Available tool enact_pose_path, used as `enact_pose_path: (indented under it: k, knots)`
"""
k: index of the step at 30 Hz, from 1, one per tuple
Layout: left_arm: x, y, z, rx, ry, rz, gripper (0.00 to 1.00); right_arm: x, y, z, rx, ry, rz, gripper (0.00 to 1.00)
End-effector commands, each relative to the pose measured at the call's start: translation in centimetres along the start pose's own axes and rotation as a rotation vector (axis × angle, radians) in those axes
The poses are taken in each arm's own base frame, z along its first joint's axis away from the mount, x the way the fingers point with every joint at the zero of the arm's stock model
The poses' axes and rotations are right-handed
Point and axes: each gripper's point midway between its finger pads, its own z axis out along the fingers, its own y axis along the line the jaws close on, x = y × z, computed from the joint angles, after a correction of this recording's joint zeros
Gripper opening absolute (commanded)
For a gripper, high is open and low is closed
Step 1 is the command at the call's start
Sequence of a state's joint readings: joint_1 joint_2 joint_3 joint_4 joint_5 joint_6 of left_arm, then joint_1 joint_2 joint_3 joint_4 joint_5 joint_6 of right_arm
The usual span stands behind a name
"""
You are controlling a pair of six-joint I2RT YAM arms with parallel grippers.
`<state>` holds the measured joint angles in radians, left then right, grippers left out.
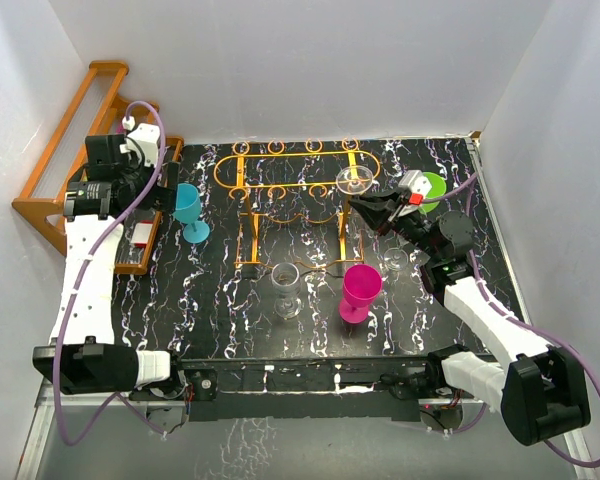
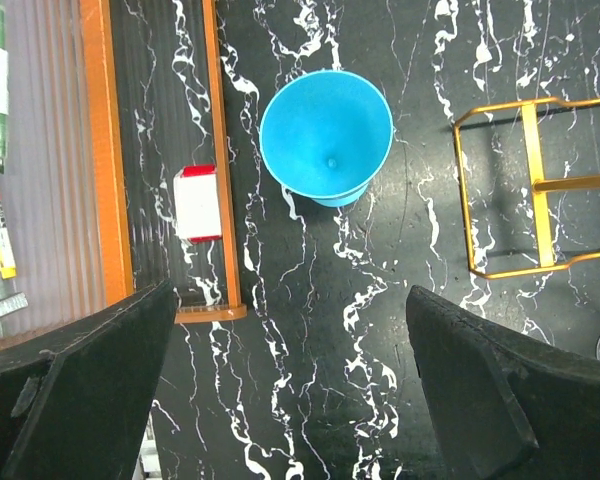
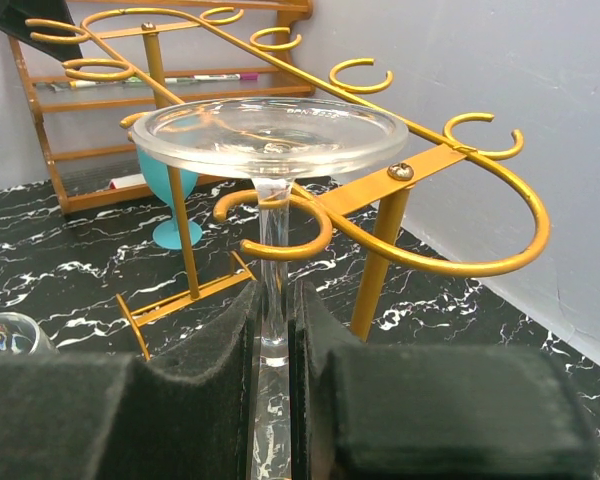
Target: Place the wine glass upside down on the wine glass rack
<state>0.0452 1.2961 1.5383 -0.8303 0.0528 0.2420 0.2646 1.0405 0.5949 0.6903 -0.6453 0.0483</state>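
Black foam pads [image 3: 180,400] of my right gripper [image 3: 275,335] are pressed together on the clear stem of the wine glass [image 3: 270,135], with only that thin stem between them. The glass is upside down: its round foot is on top, flat and level above my fingers, and its bowl is hidden below the pads in my wrist view. The stem stands at the right end of the wine glass rack [image 3: 450,165], just behind a curled end of orange wire rail that crosses in front of it. The foot sits a little higher than the rails, and I cannot tell whether it touches them. From above, the foot shows as a clear disc over the rack's right end.

Past the rack's left legs a turquoise goblet [image 2: 325,130] stands upright on the black, white-veined tabletop [image 2: 360,330]. My left gripper [image 2: 290,390] hangs above that spot with its jaws spread wide and nothing between them; the goblet lies ahead of the fingertips, apart from them. Just left of the goblet is an orange wooden stepped shelf [image 1: 55,170] with a small white and red object [image 2: 197,203] on its lowest step.

On the near side of the rack stand a clear glass [image 1: 288,285], a pink goblet [image 1: 361,285] and another clear glass [image 1: 395,262], all apart from both grippers
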Motion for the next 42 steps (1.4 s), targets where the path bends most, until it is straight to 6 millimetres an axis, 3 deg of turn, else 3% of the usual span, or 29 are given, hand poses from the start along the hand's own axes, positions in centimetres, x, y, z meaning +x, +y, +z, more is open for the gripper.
enact_pose_path:
  k: [1, 9, 15, 22, 26, 32, 33, 34, 35, 36, 42]
  knots:
    - [0.6, 0.4, 0.5, -0.020, 0.014, -0.017, 0.97, -2.0, -0.5, 0.6, 0.016, -0.055, -0.064, 0.13]
    - [-0.2, 1.1, 1.9, -0.037, 0.032, -0.016, 0.97, -1.7, -0.4, 0.6, 0.013, -0.048, -0.069, 0.19]
    - [-1.1, 1.8, 4.1, -0.043, 0.090, -0.024, 0.97, -1.4, -0.4, 0.5, 0.015, -0.043, -0.075, 0.23]
    - [-1.8, 1.6, 5.3, -0.018, 0.099, -0.032, 0.97, -1.2, -0.7, 0.3, 0.035, -0.035, -0.081, 0.24]
    - [-1.8, 1.9, 5.7, -0.033, 0.106, -0.026, 0.97, -1.6, -0.3, 0.3, 0.018, -0.033, -0.083, 0.38]
    - [-2.3, 1.7, 5.7, -0.016, 0.106, -0.034, 0.97, -2.3, -0.2, -0.3, 0.033, -0.033, -0.107, 0.40]
    - [-2.4, 1.6, 5.7, -0.011, 0.105, -0.034, 0.97, -2.5, -0.2, -0.4, 0.036, -0.033, -0.112, 0.43]
    - [-2.5, 1.6, 5.6, -0.010, 0.104, -0.036, 0.97, -2.7, -0.2, -0.5, 0.037, -0.033, -0.116, 0.62]
    - [-2.5, 1.6, 5.5, -0.008, 0.103, -0.037, 0.97, -2.7, -0.1, -0.7, 0.037, -0.026, -0.117, 0.94]
    - [-2.6, 1.6, 5.4, -0.009, 0.100, -0.037, 0.97, -2.7, 0.0, -0.8, 0.039, -0.022, -0.117, 0.98]
    - [-2.8, 1.6, 4.6, -0.005, 0.107, -0.033, 0.97, -2.9, 0.8, -2.3, 0.043, 0.027, -0.118, 0.98]
